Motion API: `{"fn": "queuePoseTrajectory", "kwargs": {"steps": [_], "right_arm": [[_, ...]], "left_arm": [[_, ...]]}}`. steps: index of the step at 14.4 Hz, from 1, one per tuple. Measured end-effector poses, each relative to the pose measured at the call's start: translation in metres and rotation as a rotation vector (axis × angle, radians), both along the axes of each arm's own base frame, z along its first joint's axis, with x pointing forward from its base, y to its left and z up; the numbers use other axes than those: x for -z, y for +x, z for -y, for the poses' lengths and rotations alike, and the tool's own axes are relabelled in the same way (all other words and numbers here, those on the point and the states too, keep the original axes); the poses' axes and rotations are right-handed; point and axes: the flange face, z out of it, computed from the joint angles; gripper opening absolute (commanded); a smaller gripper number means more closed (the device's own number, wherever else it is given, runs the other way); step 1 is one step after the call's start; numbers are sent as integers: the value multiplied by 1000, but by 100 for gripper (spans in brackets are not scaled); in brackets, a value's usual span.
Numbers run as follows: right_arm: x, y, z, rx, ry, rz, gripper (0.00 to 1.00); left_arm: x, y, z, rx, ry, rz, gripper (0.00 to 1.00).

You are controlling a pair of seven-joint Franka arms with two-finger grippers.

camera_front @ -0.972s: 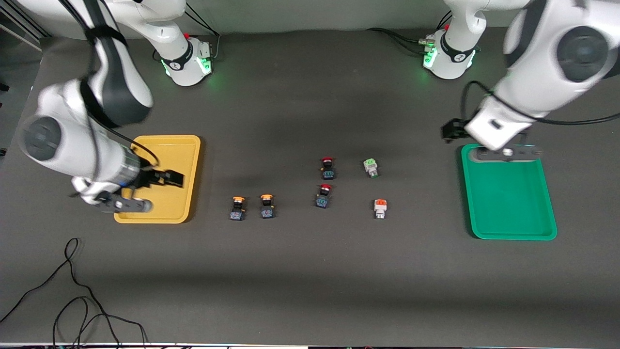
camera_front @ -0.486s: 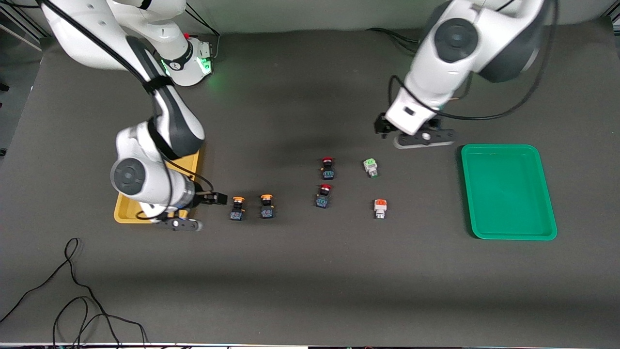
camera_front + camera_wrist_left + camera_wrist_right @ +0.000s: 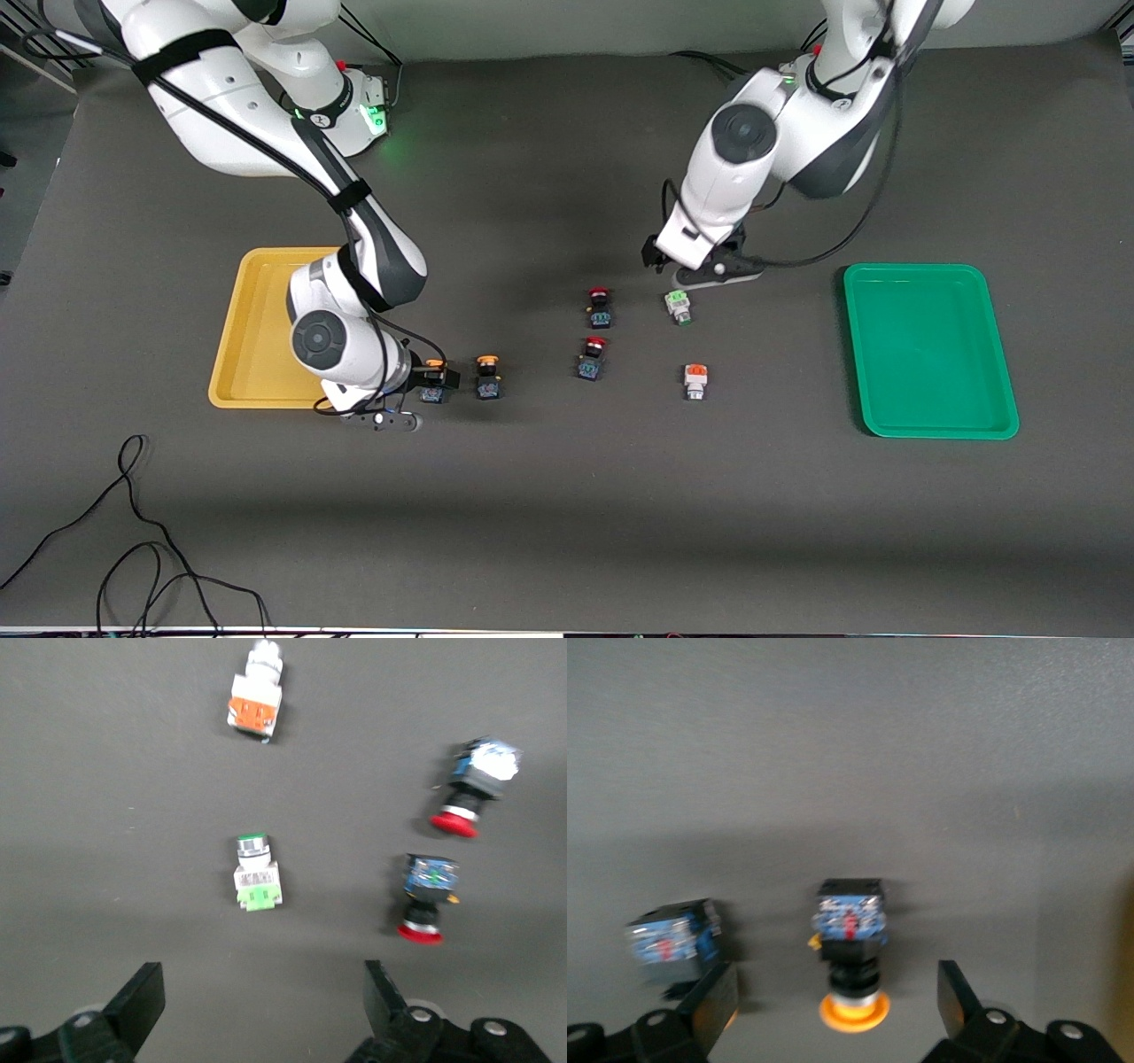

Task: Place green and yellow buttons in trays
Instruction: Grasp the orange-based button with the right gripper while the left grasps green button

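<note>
On the dark grey table [image 3: 549, 496], both tools, left [image 3: 257, 1014] and right [image 3: 837, 1014], hang spread over buttons.

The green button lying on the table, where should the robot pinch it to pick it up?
Best guess: pinch the green button across its white middle body, coming straight down from above. It lies on its side, so the two long flat sides face outward. The left tool is open, hanging high above it, and nothing crowds it.

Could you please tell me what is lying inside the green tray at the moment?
Nothing: the green tray shows only its bare floor, fully uncovered. The green button sits on the table under the left gripper.
</note>
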Motion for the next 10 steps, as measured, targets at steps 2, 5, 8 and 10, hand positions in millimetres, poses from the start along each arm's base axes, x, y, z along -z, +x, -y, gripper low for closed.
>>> {"fn": "queuePoseTrajectory", "kwargs": {"steps": [2,5,8,10], "right_arm": [[13,0,8,-11,-30,-5,100],[29,-2,10,8,-17,36,100],[45,-7,7,19,-5,55,60],[50,-9,4,19,-5,51,0]], "left_arm": [[48,0,2,-21,21,0,100],[96,2,2,-38,36,-8,99],[120,5,-2,-58,28,-12,62],[129,5,-3,-72,29,-14,29]]}}
